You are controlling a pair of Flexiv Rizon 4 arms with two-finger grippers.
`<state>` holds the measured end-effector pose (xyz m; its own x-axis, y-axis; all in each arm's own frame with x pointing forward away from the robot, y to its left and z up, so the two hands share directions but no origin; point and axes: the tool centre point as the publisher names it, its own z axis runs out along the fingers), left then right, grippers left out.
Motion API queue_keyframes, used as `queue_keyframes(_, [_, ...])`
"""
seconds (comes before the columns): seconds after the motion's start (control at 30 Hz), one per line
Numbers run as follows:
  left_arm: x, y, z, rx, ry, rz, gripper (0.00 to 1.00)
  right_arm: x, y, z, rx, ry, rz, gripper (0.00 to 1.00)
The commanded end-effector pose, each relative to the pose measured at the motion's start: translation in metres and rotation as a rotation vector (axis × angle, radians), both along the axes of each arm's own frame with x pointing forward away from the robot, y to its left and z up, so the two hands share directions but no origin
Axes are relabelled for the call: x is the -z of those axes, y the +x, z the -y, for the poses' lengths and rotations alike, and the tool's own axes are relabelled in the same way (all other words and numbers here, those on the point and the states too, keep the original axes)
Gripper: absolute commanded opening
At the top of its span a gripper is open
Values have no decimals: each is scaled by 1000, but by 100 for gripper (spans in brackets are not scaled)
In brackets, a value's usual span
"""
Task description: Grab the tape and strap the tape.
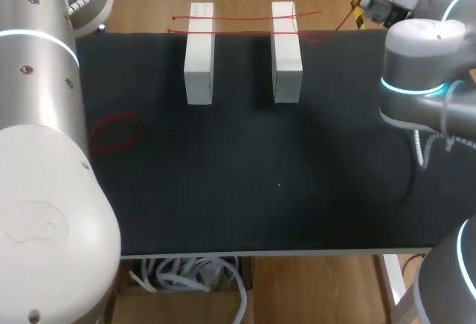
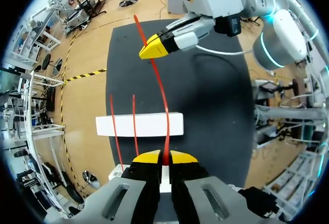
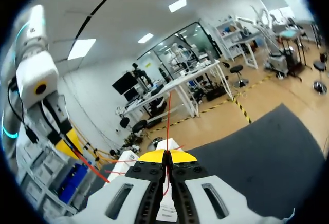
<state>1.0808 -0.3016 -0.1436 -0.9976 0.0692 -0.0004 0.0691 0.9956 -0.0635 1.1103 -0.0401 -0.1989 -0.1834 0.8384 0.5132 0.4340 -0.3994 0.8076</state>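
Observation:
Thin red tape point(image 1: 238, 19) lies stretched across two white blocks point(image 1: 199, 56) point(image 1: 285, 53) at the back of the black mat. In the left wrist view my left gripper point(image 2: 165, 157) is shut on a strand of tape point(image 2: 160, 90). That strand runs ahead over a white block point(image 2: 139, 125) to my right gripper point(image 2: 150, 49), which is shut on its far end. Two more strands cross the same block. In the right wrist view my right gripper point(image 3: 165, 156) pinches the tape point(image 3: 168, 111), with my left gripper point(image 3: 67, 146) off to one side. Yellow fingertips show at the top of the head view.
A loose loop of red tape point(image 1: 113, 132) lies on the black mat point(image 1: 253, 183) at the left. My left arm's large link point(image 1: 44, 190) fills the near left. My right arm point(image 1: 420, 79) stands over the mat's right edge.

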Motion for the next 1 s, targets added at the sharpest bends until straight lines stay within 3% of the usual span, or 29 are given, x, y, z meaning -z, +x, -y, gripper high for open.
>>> queue_keyframes(0.03, [0,0,0,-1,3,-1,0,1,4,0,-215,-247,111,0])
queue_keyframes(0.43, [0,0,0,-1,3,-1,0,1,4,0,-215,-247,111,0])
queue_keyframes(0.73, [0,0,0,-1,3,-1,0,-12,-19,-51,-80,-532,305,0])
queue_keyframes(0.87, [0,0,0,-1,3,-1,0,-11,-23,-50,-15,-617,319,0])
queue_keyframes(1.0, [0,0,0,-1,3,-1,0,-15,-15,-45,3,-698,343,0])
